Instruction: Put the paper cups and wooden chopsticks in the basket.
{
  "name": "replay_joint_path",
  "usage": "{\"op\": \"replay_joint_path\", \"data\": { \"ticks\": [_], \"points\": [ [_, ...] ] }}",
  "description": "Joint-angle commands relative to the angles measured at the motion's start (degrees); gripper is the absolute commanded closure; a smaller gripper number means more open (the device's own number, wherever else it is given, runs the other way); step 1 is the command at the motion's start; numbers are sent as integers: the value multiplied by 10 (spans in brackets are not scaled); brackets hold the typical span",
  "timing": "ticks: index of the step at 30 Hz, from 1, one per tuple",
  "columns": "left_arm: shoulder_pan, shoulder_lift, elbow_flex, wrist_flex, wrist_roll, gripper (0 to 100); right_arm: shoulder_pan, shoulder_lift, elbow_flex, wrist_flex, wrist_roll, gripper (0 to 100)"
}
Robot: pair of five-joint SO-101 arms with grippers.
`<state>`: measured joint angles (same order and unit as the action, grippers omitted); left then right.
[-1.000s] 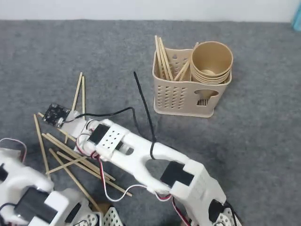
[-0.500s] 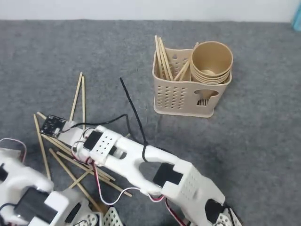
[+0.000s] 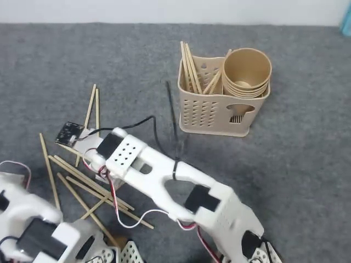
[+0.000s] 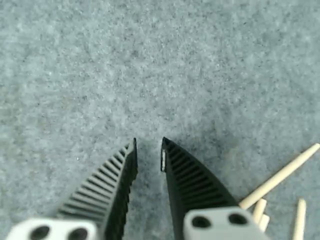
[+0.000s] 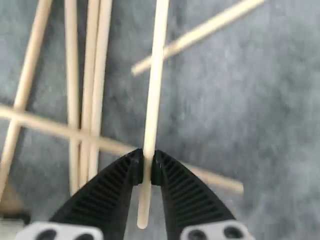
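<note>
High view, right arm (image 3: 164,175) shifted toward basket (image 3: 211,109), pincer (image 5: 144,167) clamping chopstick (image 5: 155,75)

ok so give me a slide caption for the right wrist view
Right gripper shut on a single wooden chopstick, with more loose chopsticks crossed on the grey mat behind it.

Pretty standard setup: chunky white printed arms (image 3: 159,178), black servos (image 3: 198,200), ribbed black gripper fingers (image 4: 192,185), loose red-and-white wires (image 3: 116,204).
</note>
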<state>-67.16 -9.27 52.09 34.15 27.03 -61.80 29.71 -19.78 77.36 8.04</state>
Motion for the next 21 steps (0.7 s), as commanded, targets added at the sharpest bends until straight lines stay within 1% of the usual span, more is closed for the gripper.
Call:
{"op": "replay_joint_path", "data": {
  "ticks": [1, 5, 9, 14, 17, 19, 21],
  "points": [
    [-3, -4, -4, -9, 7, 924, 28, -95, -33, 85, -4, 991],
    [5, -4, -3, -9, 7, 924, 82, -160, 21, 127, -4, 991],
    [12, -4, -3, -9, 6, 924, 136, -259, 162, 103, -1, 991],
    [13, -4, -3, -9, 6, 924, 189, -425, 389, 3, 26, 991],
    [13, -4, -3, -9, 6, 924, 241, -510, 513, -76, 29, 991],
    [13, -3, -3, -9, 6, 924, 280, -551, 576, -117, 55, 991],
    [13, -3, -3, -9, 6, 924, 312, -570, 618, -133, 84, 991]
  ]
}}
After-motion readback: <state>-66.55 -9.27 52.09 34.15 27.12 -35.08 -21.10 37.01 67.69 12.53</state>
